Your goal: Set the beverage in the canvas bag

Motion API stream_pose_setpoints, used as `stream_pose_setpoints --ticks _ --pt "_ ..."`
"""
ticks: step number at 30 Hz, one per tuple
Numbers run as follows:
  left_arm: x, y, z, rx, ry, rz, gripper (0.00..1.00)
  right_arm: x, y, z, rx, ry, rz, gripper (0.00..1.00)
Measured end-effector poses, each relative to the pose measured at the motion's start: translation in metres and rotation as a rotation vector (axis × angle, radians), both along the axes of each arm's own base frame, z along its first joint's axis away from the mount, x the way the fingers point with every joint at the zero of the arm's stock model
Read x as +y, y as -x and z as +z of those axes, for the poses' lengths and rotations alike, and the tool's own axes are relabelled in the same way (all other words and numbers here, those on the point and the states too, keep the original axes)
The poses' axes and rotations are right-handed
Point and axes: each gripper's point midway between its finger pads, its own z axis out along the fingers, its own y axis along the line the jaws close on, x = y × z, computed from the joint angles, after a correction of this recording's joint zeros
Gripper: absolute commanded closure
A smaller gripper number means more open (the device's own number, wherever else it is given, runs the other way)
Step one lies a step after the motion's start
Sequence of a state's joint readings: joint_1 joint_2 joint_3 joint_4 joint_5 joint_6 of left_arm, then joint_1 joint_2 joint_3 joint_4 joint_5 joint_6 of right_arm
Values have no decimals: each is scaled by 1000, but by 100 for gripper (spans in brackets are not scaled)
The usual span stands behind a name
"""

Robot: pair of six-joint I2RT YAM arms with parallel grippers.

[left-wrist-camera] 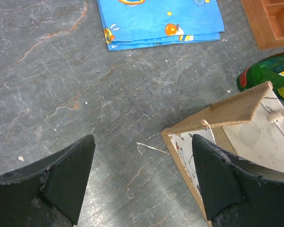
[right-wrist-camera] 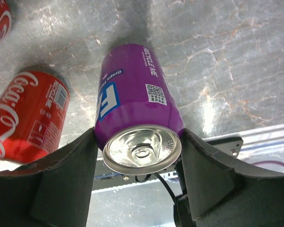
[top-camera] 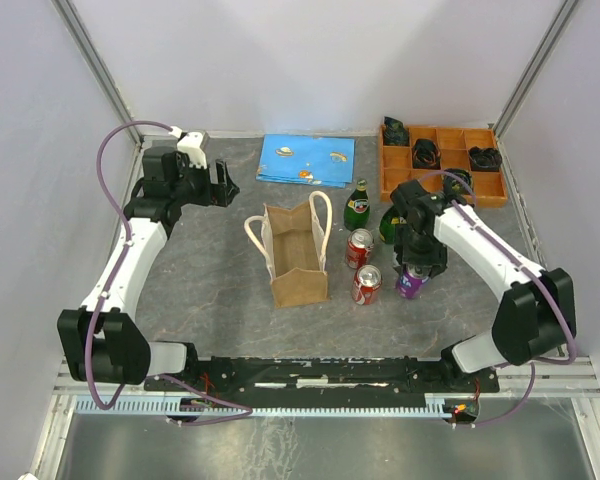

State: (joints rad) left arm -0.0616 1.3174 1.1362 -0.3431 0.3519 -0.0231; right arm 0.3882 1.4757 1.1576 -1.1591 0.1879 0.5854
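From above, the purple can [top-camera: 411, 284] is half hidden under the right arm, well apart from the canvas bag [top-camera: 298, 268], with red cans [top-camera: 367, 284] between them. Only the right wrist view shows the right jaws clamped on both sides of its top. The left wrist view shows the left jaws spread wide over the bench [left-wrist-camera: 85, 94], beside the bag's corner.

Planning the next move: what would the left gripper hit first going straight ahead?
Likely bare table between the left gripper's open fingers; one finger lines up with the canvas bag corner. Depth unclear.
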Motion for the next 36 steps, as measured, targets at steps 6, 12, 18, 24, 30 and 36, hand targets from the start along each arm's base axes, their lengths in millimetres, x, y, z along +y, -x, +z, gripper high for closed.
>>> stream_pose_setpoints --ticks 6,12,18,24,30,36 --pt "-1 4 -3 7 3 -6 10 1 -2 51 -64 -26 -3 100" --pt "-2 5 -2 8 8 -14 10 15 -32 134 -285 -122 1 100" --pt "-2 5 -3 9 8 -14 10 45 -60 212 -496 -251 58 100" --pt "-2 7 -9 21 7 -14 11 108 -92 257 -630 -386 189 100" --pt "-2 13 -18 43 6 -14 11 212 -120 251 -641 -432 397 100" --pt "-1 20 -26 57 5 -13 11 281 -95 188 -516 -354 577 100"
